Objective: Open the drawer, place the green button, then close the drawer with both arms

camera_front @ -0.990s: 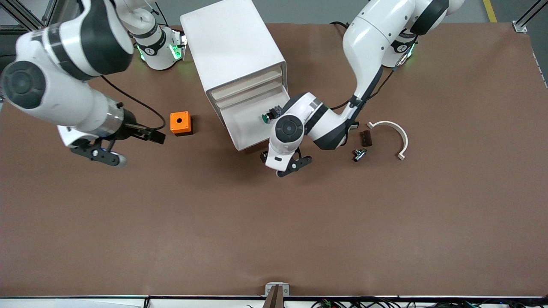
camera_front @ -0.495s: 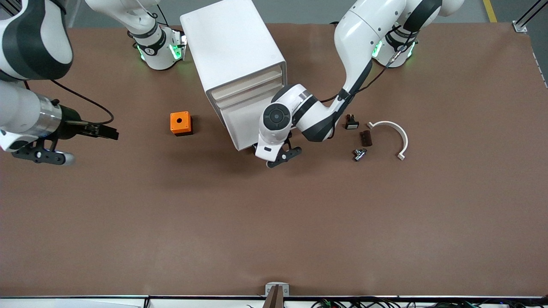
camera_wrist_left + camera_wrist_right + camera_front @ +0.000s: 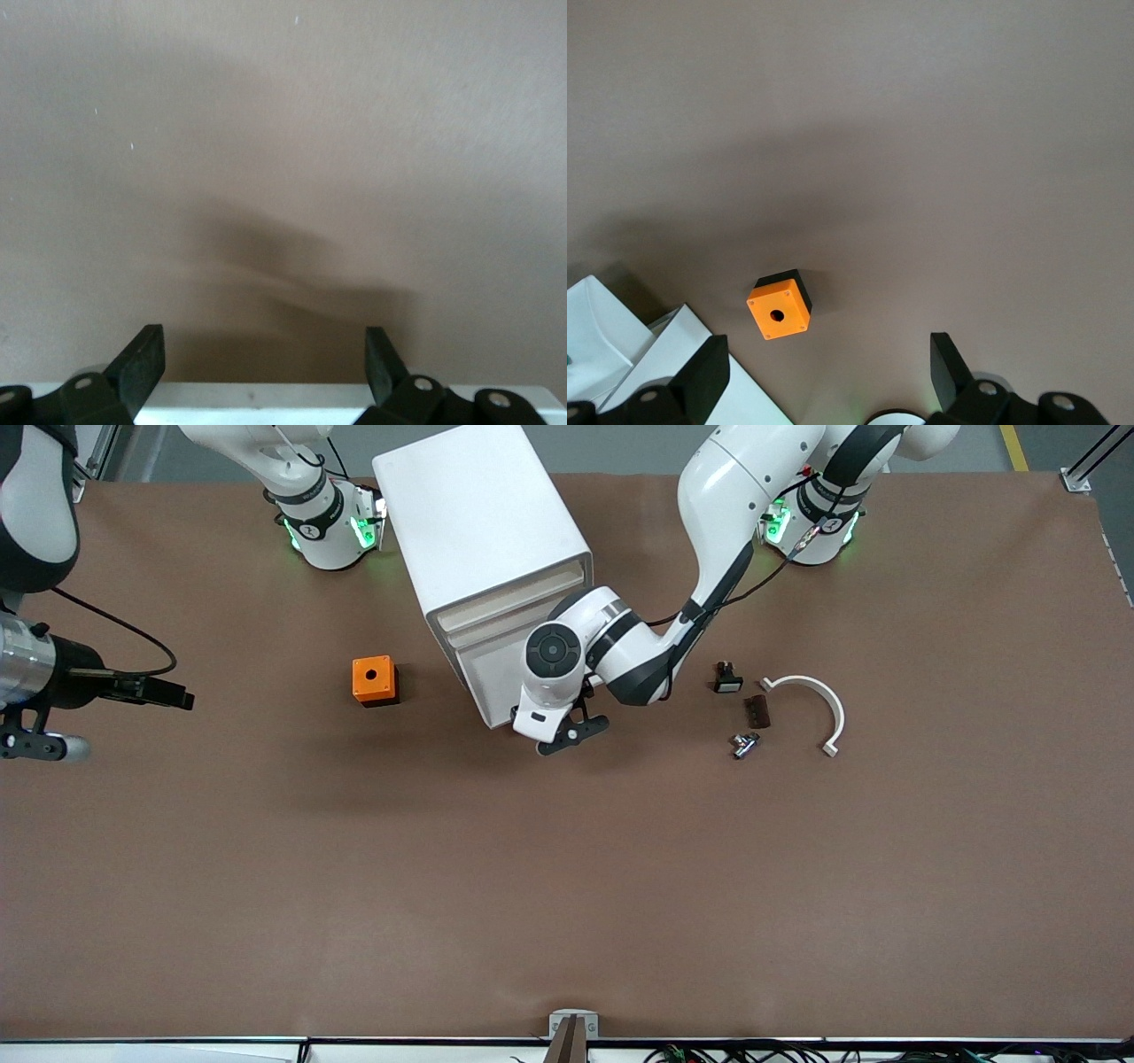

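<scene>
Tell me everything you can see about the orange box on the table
The orange box is a small cube-like housing, plastic by its look, with an orange top and darker, blackish sides. One round hole sits in the middle of its top face, and the right wrist view shows tiny dots near the top's corners. It stands upright on the brown table, apart from the white drawer cabinet beside it, toward the right arm's end. Nothing touches it but the table.

Lots blocked by the left arm here

The left arm's wrist (image 3: 567,660) covers most of the open drawer (image 3: 496,691), so the button can't be seen from the front. In the left wrist view the left gripper (image 3: 264,370) is cut by the frame edge, only its fingers showing. The right gripper (image 3: 829,372) is cropped too in the right wrist view, and a sliver of green at that view's edge is too small to identify.
</scene>
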Robot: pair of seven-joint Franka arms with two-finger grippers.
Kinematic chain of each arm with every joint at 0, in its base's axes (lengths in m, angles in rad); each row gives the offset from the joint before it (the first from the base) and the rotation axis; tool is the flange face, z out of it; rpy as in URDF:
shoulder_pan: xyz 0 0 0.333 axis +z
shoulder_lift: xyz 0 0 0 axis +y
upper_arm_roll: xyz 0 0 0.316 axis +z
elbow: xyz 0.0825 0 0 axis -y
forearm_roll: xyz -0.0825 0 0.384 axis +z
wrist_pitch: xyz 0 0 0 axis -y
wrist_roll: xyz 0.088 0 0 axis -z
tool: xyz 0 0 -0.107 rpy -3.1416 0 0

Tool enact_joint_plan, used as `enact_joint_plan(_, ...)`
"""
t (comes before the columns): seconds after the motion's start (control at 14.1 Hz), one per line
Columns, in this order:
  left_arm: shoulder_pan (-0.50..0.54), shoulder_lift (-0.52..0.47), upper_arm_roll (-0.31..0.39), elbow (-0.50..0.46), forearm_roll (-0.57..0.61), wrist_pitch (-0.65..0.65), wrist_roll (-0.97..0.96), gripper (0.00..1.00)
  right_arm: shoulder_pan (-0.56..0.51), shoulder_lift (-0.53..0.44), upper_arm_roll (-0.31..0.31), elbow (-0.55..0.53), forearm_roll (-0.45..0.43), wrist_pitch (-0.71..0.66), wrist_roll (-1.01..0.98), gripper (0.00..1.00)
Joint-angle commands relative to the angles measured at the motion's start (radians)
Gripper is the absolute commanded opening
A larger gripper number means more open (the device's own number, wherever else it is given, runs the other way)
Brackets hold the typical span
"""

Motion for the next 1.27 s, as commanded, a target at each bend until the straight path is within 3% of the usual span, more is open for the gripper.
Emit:
enact_joint_plan(0.0,-0.031,-0.019,0.004,-0.034,0.016,0.014,-0.024,0.99,-0.027,-0.01,0.02,0.006,-0.031,-0.009,-0.003,1.0)
enact_joint_plan(0.92,-0.049,-0.024,-0.072,-0.052,-0.073,0.005,-0.027,0.99,-0.048,-0.009,0.023,0.021,-0.074,-0.009,-0.058,1.0)
enact_joint_plan(1.2,-0.051,-0.016,-0.085,-0.053,-0.124,0.005,-0.028,0.99,-0.05,-0.006,0.025,0.1,-0.065,-0.05,-0.063,1.0)
